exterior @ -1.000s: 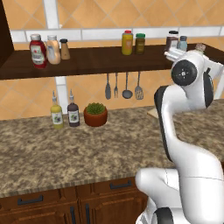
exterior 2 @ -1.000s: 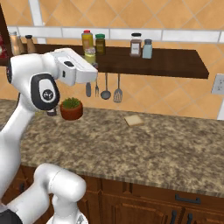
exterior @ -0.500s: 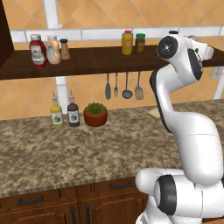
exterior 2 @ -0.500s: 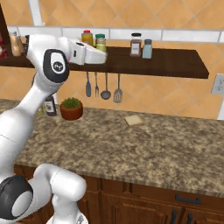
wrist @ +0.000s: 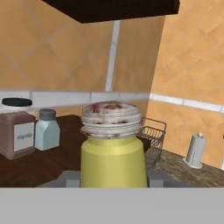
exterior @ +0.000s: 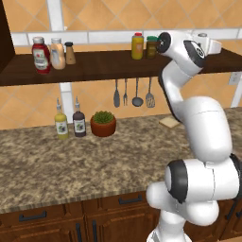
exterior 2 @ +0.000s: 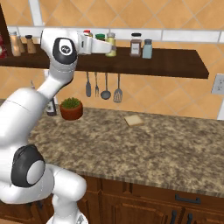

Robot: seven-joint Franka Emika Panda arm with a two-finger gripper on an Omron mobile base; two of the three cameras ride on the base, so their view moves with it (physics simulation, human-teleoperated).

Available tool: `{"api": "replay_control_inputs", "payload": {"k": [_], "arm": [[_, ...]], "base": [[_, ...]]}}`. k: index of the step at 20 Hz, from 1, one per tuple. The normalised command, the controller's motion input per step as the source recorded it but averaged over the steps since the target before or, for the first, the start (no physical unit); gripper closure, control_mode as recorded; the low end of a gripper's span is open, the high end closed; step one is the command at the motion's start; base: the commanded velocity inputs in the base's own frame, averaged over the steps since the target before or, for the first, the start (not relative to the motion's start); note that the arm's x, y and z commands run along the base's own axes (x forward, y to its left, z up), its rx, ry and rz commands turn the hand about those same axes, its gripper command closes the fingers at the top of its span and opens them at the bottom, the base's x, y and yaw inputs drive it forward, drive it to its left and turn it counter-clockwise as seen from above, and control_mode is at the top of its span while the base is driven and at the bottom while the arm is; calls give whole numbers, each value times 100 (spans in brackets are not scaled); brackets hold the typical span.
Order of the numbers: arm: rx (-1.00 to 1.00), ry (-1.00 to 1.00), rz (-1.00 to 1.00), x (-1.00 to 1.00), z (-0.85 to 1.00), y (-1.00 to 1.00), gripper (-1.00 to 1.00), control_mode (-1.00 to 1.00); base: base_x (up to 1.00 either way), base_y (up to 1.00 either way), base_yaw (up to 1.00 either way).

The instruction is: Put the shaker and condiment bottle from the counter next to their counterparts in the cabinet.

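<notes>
Dark brown wooden shelf board [exterior 2: 175, 65] on an orange tiled wall, above a speckled granite counter [exterior 2: 144, 144]. Two-finger gripper [exterior 2: 108, 46] closed on the stubby yellow-green shaker with grey metal top [wrist: 113, 148], held upright, long axis vertical, above the shelf. Just beside: a brown jar [wrist: 16, 129] and pale blue shaker [wrist: 47, 129]. Peach-tan bottle [exterior: 57, 53] stands by the red ketchup bottle [exterior: 41, 55].

Kitchen tally: shelf, wall and counter

On the shelf [exterior: 108, 71]: one red ketchup bottle [exterior: 40, 55], one peach bottle [exterior: 57, 53], one yellow bottle [exterior: 137, 46], three shakers, two jars. Under it hang four utensils [exterior: 133, 93]; the counter [exterior: 94, 160] bears two small bottles [exterior: 70, 121] and one potted plant [exterior: 103, 123].
</notes>
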Motion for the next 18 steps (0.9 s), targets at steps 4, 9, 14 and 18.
{"api": "replay_control_inputs", "payload": {"k": [4,9,14,18], "arm": [[-5,0,-3,47,-48,-2,100,-100],[0,0,2,44,-27,-1,100,-100],[0,-1,14,33,0,-1,100,-100],[0,0,11,26,0,-17,100,-100]], "base": [[0,0,0],[0,0,0],[0,0,0],[0,0,0]]}}
